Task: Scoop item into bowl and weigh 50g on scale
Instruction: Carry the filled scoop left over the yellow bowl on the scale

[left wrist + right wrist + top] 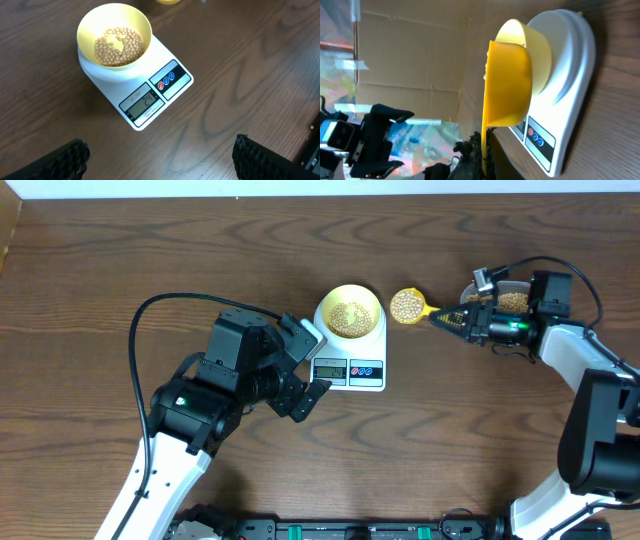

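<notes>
Right gripper (450, 318) pinches the handle of the yellow scoop (428, 310), heaped with beans (405, 304), just right of the bowl (90, 25) on the scale (367, 380). Left gripper (311, 366) fingers are spread wide nearby.

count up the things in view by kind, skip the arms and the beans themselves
bowl: 1
scale: 1
scoop: 1
tub: 1
total: 4
</notes>
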